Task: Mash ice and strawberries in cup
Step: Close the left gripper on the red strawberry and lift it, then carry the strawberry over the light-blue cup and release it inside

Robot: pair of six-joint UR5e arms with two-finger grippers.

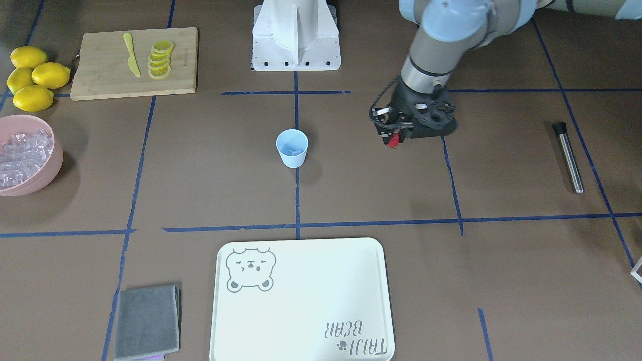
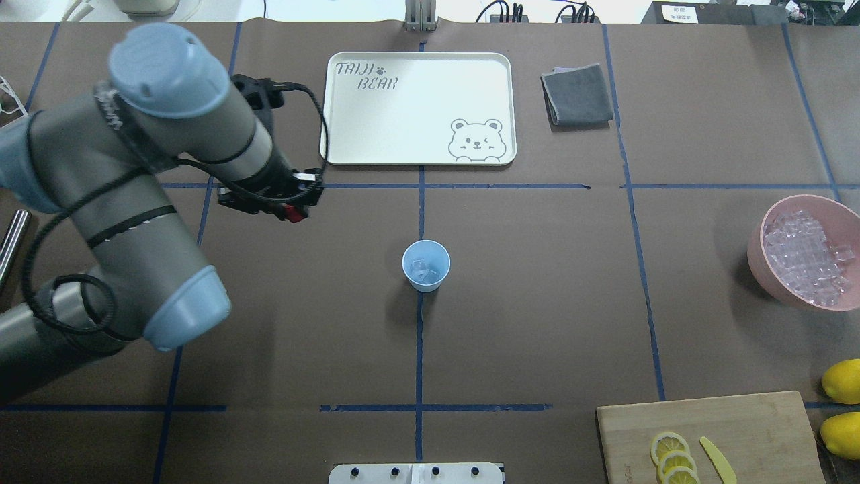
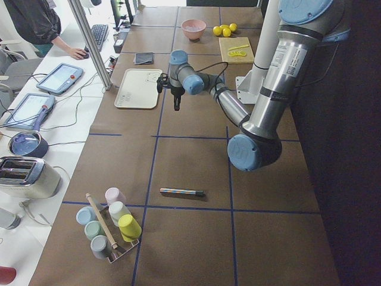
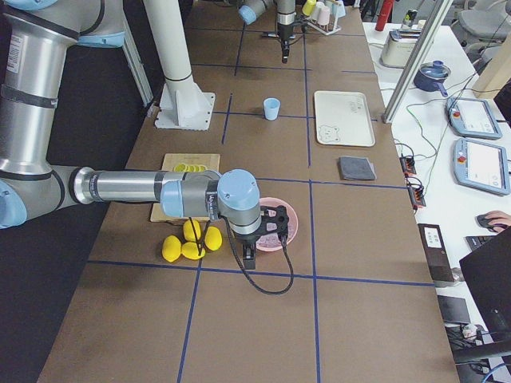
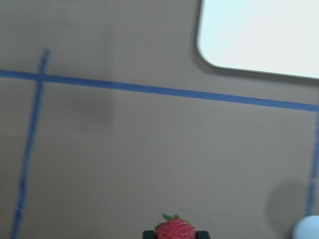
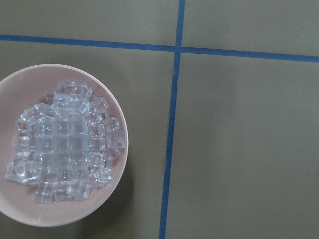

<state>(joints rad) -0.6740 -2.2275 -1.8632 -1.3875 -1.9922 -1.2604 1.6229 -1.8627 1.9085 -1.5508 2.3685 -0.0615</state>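
The light blue cup [image 2: 426, 265] stands upright at the table's middle, with a few clear ice cubes [image 2: 423, 270] inside; it also shows in the front view [image 1: 292, 148]. My left gripper [image 2: 292, 212] is shut on a small red strawberry [image 1: 393, 140], held above the table to the cup's left and a little farther out. The berry sits between the fingertips in the left wrist view [image 5: 175, 230]. My right gripper [image 4: 249, 259] hangs beside the pink bowl [image 6: 117, 124], which is full of ice [image 6: 65, 149]; I cannot tell whether it is open or shut.
A cream bear tray [image 2: 416, 107] lies beyond the cup, a grey cloth [image 2: 576, 94] to its right. A metal muddler [image 1: 568, 158] lies at the robot's far left. A cutting board [image 1: 100, 65] holds lemon slices and a yellow knife; whole lemons [image 1: 32, 75] lie beside it.
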